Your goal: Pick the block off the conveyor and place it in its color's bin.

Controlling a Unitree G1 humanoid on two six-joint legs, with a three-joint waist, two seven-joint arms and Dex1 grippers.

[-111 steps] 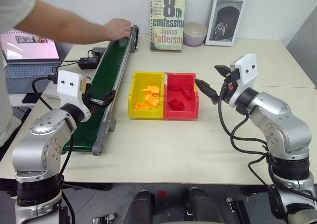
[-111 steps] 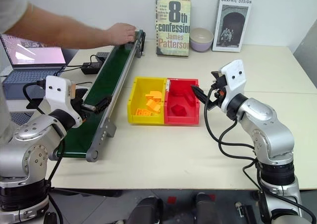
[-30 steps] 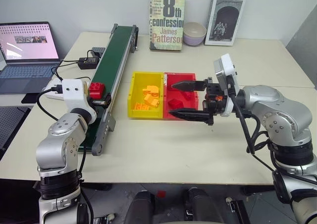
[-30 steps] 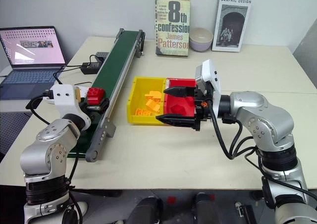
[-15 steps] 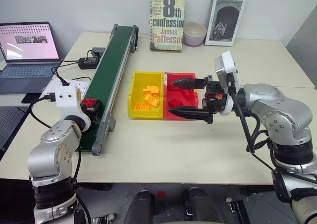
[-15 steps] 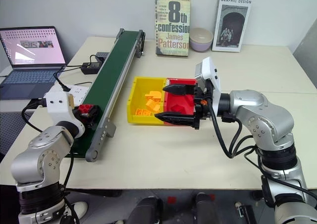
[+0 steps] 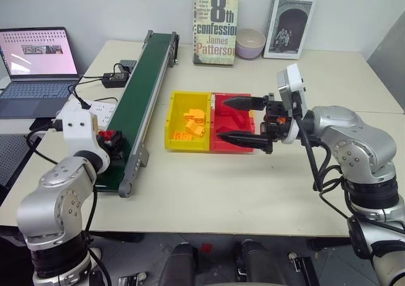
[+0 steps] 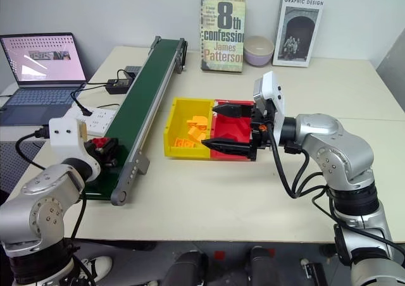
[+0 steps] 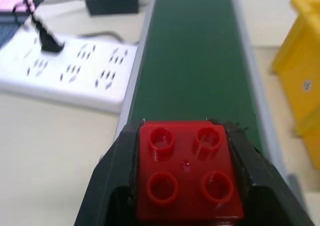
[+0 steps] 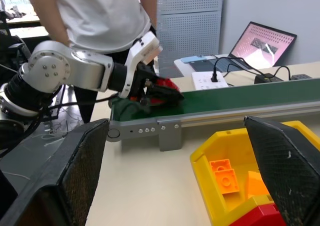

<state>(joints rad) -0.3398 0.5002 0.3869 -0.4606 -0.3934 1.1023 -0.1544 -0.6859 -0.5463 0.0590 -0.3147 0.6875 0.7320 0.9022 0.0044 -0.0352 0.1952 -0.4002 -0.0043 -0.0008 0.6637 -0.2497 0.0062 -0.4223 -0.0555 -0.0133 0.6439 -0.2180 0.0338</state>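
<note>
While the left gripper [image 9: 186,186] was clamped on the red block [image 9: 186,172] and the right gripper [image 7: 243,120] gaped wide, a sloppy swing right could've dumped it in the yellow bin [image 7: 180,143]; red bin [image 7: 231,145] sat just beside.

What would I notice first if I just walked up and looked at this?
Probably the bright red block, pinched in the left gripper over the near end of the long green conveyor. Next, the yellow bin and the red bin side by side mid-table, with the right gripper hanging wide open over the red one.
</note>
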